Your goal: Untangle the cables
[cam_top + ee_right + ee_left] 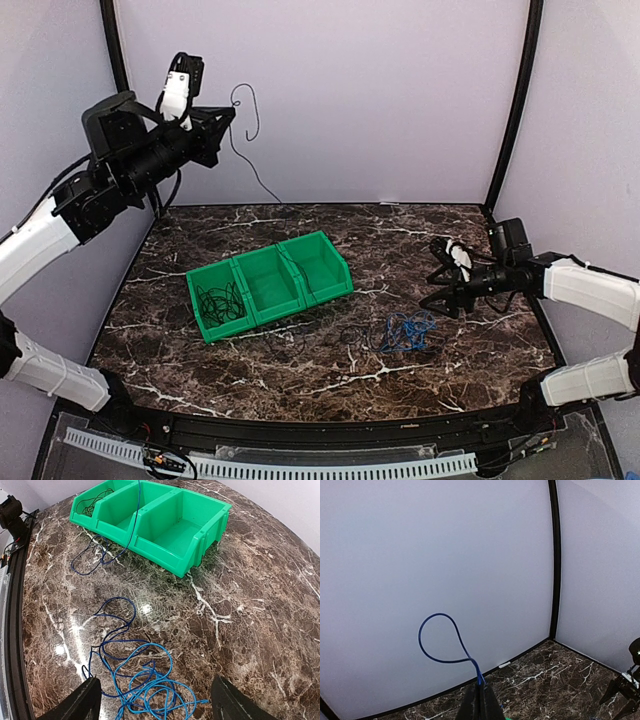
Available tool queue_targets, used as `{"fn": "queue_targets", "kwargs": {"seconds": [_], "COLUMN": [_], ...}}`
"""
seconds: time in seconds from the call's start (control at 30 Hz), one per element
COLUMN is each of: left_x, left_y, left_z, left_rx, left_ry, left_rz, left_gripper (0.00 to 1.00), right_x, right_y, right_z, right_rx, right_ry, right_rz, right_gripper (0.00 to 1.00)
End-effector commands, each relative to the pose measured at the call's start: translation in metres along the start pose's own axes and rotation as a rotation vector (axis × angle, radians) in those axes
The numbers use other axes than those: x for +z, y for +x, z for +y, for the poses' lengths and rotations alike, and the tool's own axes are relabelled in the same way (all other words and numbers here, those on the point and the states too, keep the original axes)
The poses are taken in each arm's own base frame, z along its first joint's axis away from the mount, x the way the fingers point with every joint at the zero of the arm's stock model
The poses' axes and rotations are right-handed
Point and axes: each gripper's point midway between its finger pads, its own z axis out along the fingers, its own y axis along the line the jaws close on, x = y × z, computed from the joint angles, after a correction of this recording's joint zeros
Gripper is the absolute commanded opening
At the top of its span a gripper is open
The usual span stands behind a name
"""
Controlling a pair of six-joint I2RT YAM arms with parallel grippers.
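Left gripper (480, 702) clamps a blue cable (437, 640); right gripper (155, 700) spread wide

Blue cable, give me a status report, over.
Left claw raised, shut on thin blue cable end. Right claw open above bright blue tangle on marble table. Strand passes over green plastic bin.

Tabletop (260, 605): dark veined marble, glossy. Bin (165, 555): smooth green plastic, slight sheen. Cables (145, 685): smooth blue sheathing.
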Motion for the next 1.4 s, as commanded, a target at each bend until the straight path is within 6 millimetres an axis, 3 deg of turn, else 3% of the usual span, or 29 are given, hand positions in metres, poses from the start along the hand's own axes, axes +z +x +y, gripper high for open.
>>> {"fn": "queue_targets", "kwargs": {"seconds": [0.0,0.13,0.2,0.47,0.6,0.8,1.1,1.3,1.37], "left_x": [-0.032,-0.038,-0.033,0.019,0.033,0.026,0.0,-0.004,-0.003], "left_y": [-0.014,0.005,0.018,0.082,0.13,0.212,0.293,0.356,0.366], "left_z": [0.034,0.059,0.059,0.017,0.004,-0.004,-0.019,-0.027,-0.033], "left_rx": [0.1,0.231,0.269,0.195,0.115,0.041,-0.109,-0.158,-0.197], "left_ry": [-0.149,-0.297,-0.303,-0.125,-0.083,-0.071,-0.043,-0.049,-0.046], "left_rz": [0.009,0.076,0.1,0.151,0.23,0.417,0.691,0.9,0.939], "left_gripper": [0.0,0.0,0.0,0.0,0.0,0.0,0.0,0.0,0.0], "right_x": [0.002,0.003,0.004,0.004,0.003,0.005,0.008,0.01,0.011], "right_y": [-0.002,-0.001,0.001,0.003,0.004,0.007,0.009,0.012,0.012], "right_z": [-0.006,-0.005,-0.005,-0.006,-0.007,-0.008,-0.009,-0.008,-0.007], "right_rx": [-0.024,-0.022,-0.021,-0.022,-0.03,-0.026,-0.019,-0.018,-0.017], "right_ry": [0.016,0.012,0.009,0.016,0.028,0.025,0.016,-0.005,-0.011], "right_rz": [-0.012,-0.01,-0.006,0.002,0.006,0.013,0.027,0.043,0.052], "right_gripper": [0.77,0.77,0.77,0.77,0.77,0.77,0.77,0.76,0.76]}}
